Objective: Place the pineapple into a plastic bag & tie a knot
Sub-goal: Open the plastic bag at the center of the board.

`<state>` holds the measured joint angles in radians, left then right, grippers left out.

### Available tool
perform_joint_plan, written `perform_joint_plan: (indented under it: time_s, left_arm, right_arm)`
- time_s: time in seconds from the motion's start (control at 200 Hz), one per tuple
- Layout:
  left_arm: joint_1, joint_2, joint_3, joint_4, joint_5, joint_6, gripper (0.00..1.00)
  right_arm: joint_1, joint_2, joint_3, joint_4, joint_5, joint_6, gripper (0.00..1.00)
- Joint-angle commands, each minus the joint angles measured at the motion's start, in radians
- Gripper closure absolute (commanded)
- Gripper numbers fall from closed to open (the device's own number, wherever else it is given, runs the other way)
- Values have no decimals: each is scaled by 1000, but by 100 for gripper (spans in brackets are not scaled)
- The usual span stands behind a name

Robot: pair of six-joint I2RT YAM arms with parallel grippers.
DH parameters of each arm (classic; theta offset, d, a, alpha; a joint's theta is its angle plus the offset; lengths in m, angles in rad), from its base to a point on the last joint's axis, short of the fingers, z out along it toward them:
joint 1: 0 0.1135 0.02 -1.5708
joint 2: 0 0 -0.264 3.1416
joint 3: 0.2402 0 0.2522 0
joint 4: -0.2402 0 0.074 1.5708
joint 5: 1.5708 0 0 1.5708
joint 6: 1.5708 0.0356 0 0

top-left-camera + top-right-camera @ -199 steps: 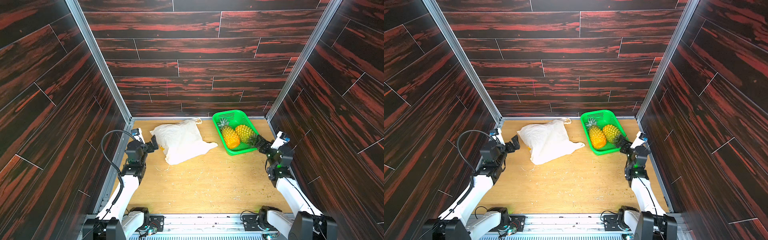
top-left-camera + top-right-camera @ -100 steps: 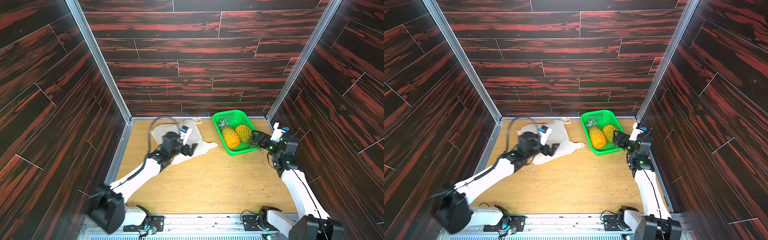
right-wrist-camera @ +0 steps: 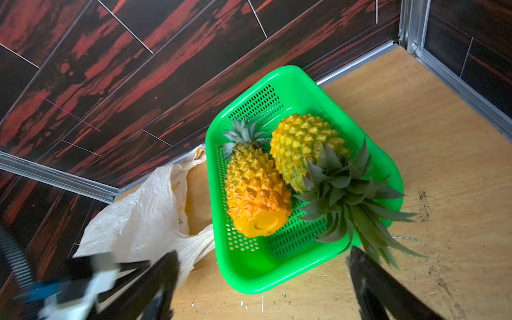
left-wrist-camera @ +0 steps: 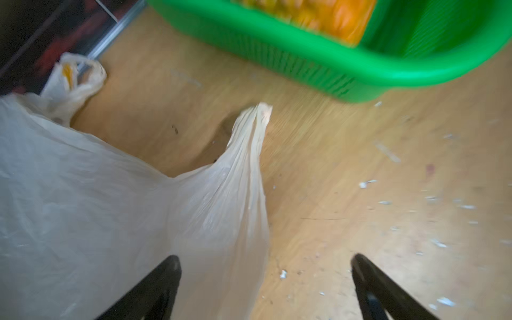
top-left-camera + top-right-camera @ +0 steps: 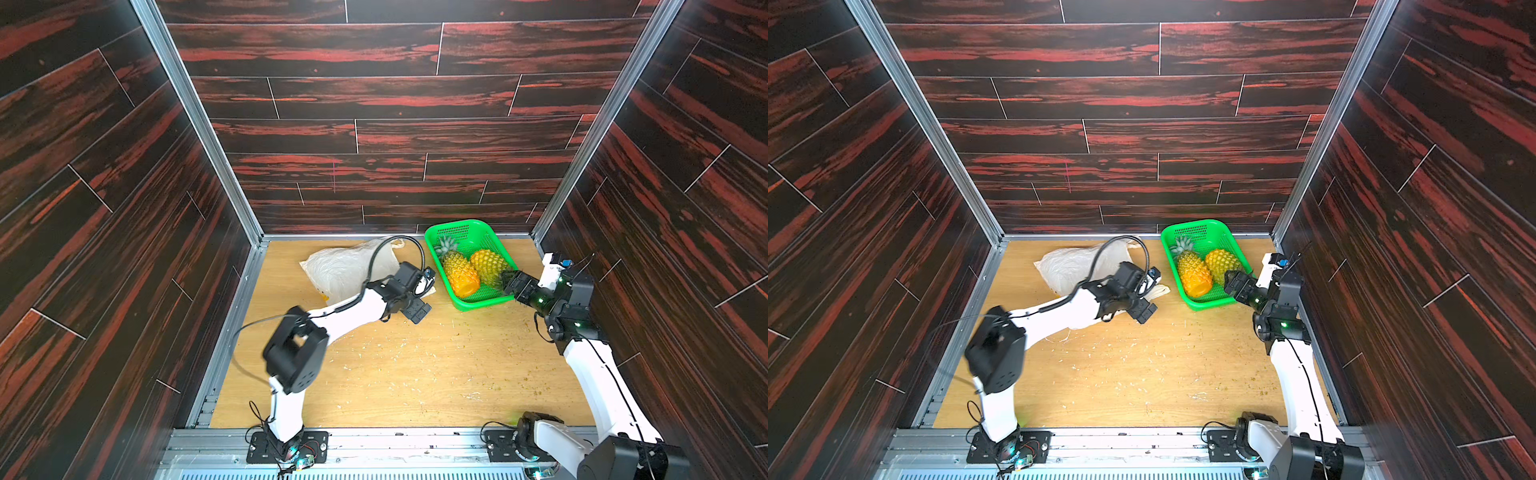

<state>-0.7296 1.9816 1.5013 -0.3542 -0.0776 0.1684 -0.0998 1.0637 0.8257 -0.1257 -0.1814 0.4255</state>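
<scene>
A white plastic bag (image 5: 340, 270) is lying crumpled on the wooden worktop (image 5: 415, 374) just left of centre in both top views, close under the dark back wall. A green basket (image 5: 473, 306) is sitting beside it, right of centre. Two pineapples are resting side by side in that basket, both outside the bag. One is an orange-toned pineapple (image 5: 461, 276) with its flat base pointing toward the lower frame edge. The other is a yellow pineapple (image 5: 488, 266) with its leafy crown (image 3: 346, 194) spilling over the basket's near rim.

The left fingers (image 5: 417, 311) are hanging wide apart, gripping nothing, above the bag's edge nearest the basket. In the left wrist view one finger is showing over the white film and its partner over bare wood. One handle strap (image 4: 249, 133) is stretching toward the basket and a second handle loop (image 4: 72, 80) is curling by the wall, the two lying apart and untied.

The right fingers (image 5: 509, 279) are also spread fully, holding nothing, at the basket's near right corner just beside the crown. Whether a leaf is brushing them cannot be told. Pale scraps are littering the worktop.
</scene>
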Motion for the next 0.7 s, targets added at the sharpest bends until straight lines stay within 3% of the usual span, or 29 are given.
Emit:
perform_joint_plan:
  time_s: [0.0,0.09,0.215,0.301,0.371,0.506,0.696]
  left_arm:
    - [-1,57,77,-138,-115,45,4]
    - [-1,107,122,-153,-155,54,13]
    - [-1,158,150,-130,-199,38,39]
    - [-1,179,161,-126,-219,39,64]
    - [-1,166,154,-120,-229,36,100]
    - [0,32,19,28,-272,11,100]
    - [3,-274,-321,375,-388,-22,100]
  right_arm:
    - [6,-17,16,-20,18,-17,1]
    - [6,-18,25,-34,26,-27,1]
    - [6,-8,48,-64,26,-42,1]
    - [5,-9,55,-69,27,-41,1]
    - [6,-14,58,-69,34,-39,1]
    - [6,-21,66,-69,39,-30,1]
    - [6,25,148,-134,-39,24,3]
